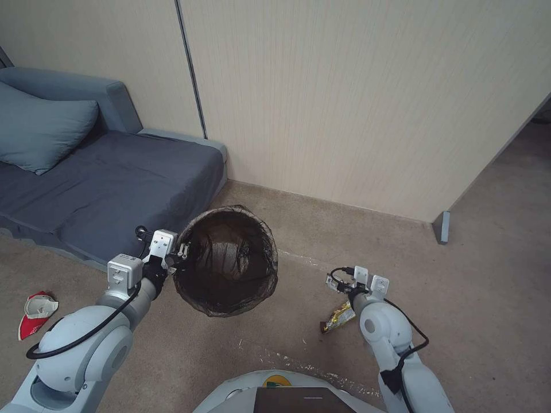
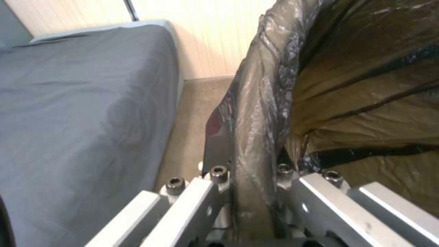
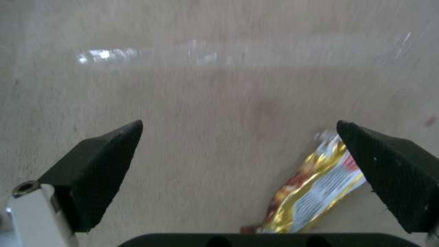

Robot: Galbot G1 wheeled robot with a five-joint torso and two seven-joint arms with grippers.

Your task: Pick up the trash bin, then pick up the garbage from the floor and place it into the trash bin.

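Carpet floor (image 1: 493,298) meets panelled wall (image 1: 344,103) beside grey sofa (image 1: 103,183); left end effector (image 1: 182,250) clamps trash bin (image 1: 227,261) rim, right end effector (image 3: 238,161) gapes wide over yellow wrapper (image 3: 311,192).

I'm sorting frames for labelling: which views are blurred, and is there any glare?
Right wrist view: carpet streaked by motion blur, pale tape line smeared; yellow snack wrapper and the open right gripper fairly sharp. Left wrist view: soft, with sheen on the bag over the trash bin rim clamped by the left gripper. Head view: evenly lit, sharp.
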